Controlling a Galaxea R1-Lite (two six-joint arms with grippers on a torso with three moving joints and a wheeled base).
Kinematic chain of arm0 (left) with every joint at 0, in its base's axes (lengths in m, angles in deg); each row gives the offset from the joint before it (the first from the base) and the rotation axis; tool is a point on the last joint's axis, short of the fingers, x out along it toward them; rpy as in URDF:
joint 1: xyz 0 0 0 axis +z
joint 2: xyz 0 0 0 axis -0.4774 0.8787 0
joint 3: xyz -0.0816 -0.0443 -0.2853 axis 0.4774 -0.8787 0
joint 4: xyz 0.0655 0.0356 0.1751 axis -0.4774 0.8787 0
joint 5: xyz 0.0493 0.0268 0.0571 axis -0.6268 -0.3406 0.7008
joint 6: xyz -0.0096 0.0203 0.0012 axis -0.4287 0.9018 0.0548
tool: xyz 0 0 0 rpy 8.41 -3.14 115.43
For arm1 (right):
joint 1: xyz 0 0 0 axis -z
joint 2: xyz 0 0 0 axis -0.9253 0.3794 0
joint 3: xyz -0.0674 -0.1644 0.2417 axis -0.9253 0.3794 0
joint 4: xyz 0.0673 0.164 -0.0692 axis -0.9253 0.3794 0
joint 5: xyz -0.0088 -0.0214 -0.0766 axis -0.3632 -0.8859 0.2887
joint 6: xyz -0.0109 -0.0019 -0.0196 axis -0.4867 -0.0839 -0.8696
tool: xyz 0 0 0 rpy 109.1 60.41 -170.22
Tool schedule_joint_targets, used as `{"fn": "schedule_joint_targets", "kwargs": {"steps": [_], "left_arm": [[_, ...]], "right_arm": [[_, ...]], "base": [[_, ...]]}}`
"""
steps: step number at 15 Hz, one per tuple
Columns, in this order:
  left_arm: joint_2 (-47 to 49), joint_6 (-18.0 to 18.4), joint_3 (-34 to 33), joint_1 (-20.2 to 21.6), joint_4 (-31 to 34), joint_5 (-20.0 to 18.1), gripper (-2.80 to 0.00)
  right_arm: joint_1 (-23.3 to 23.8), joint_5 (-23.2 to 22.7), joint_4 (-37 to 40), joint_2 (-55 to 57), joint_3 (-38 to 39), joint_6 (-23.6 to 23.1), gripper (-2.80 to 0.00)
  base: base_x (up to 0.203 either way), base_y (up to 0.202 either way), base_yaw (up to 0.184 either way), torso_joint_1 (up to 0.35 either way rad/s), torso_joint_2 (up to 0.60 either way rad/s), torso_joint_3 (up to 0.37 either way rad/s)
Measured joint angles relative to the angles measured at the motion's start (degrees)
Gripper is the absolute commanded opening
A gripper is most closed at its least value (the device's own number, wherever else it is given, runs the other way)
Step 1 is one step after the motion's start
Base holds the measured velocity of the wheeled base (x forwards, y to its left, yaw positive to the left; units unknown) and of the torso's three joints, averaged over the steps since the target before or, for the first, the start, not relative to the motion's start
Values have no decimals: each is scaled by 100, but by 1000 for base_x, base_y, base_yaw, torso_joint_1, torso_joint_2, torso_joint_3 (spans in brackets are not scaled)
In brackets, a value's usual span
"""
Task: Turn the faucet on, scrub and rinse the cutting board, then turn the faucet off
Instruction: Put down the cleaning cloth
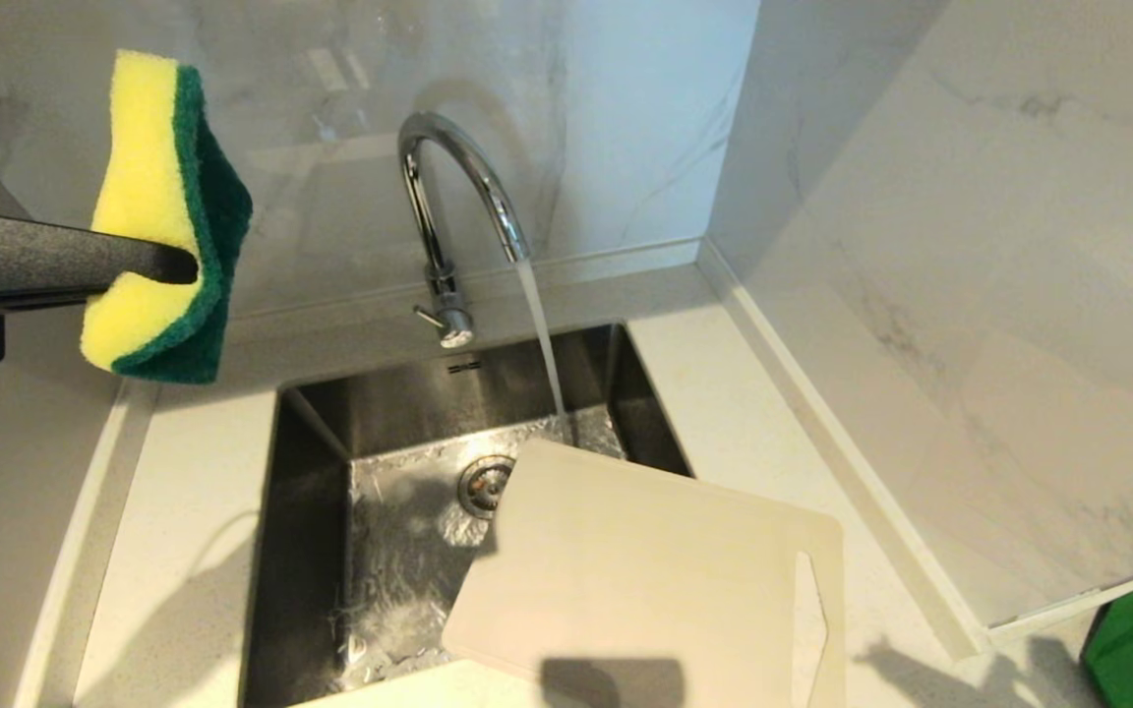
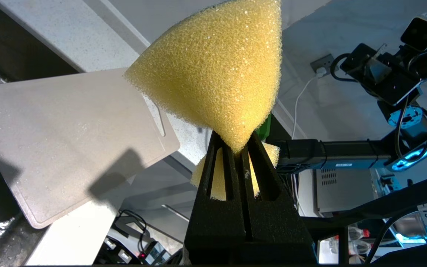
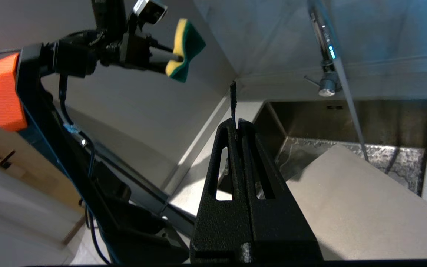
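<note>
Three views catalogued, head view first.

Head view — faucet (image 1: 458, 197) running; stream lands just past the far corner of the cutting board (image 1: 655, 580), which lies tilted, its far end over the sink (image 1: 311, 492), its near end w/ slot handle over the countertop (image 1: 183, 511) at the robot's right. Left gripper (image 1: 178, 265) held high at upper left, well apart from the board, fingers clamped on a yellow-green sponge (image 1: 168, 216). Right gripper not seen here.

Left wrist view — fingers (image 2: 232, 163) pinched tight on the sponge, foam bulging both sides of the pinch. Board seen beyond, no contact.

Right wrist view — right gripper (image 3: 237, 128) closed, nothing of the task held; only a thin dark strip is seen sticking out at the tips, nature not made out. Board surface lies near and below, not touched as far as can be judged.

Risks, judged:
- Board unsupported by either gripper — scrubbing pressure on the overhanging end could tip or slide it into the basin.
- Sponge held by a narrow pinch; could be twisted out under load.
- Water misses most of the board — rinse incomplete unless repositioned.
</note>
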Motion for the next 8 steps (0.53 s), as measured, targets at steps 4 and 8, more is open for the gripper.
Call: {"fn": "schedule_joint_targets", "kwargs": {"steps": [4, 8], "left_arm": [[59, -2, 32, -72, -88, -27, -280], [100, -10, 58, -184, -131, -44, -280]], "right_arm": [[1049, -692, -51, -75, 12, 302, -280], [2170, -936, -156, -223, 59, 90, -280]], "base": [[0, 0, 0, 0, 0, 0], [0, 0, 0, 0, 0, 0]]}}
